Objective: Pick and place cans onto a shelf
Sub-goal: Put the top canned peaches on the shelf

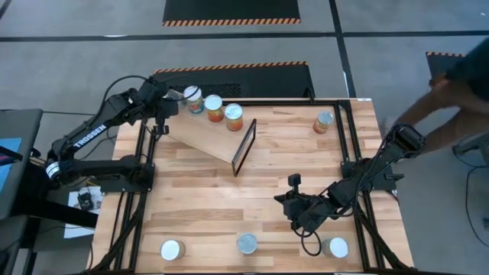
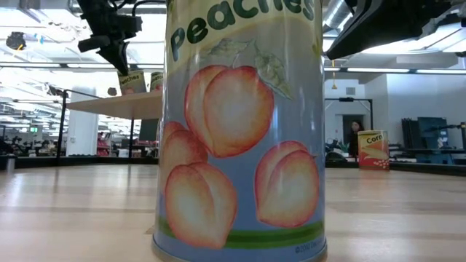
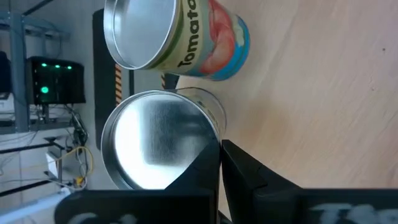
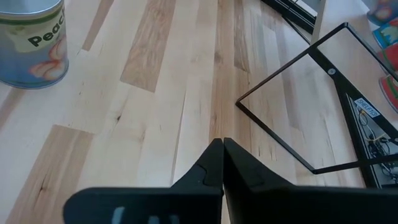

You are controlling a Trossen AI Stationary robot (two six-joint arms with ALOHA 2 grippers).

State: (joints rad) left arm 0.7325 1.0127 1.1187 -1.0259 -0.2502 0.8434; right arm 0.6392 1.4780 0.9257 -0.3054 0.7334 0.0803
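Four small silver-lidded tins [image 1: 213, 108] stand on the slanted light plywood shelf [image 1: 205, 136] at eleven o'clock, four wait on the slatted wooden tabletop [image 1: 260, 195], and both the left gripper [image 1: 170, 97] and right gripper [image 1: 285, 200] have fingers together, empty.

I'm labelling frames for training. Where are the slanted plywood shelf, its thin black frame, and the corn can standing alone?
Slanted light plywood shelf [image 1: 200, 134]: high view, bare board below the cans.
Thin black rectangular frame [image 1: 244, 147]: high view, on its long bar.
Orange-labelled corn can [image 1: 324, 122]: high view, silver lid.
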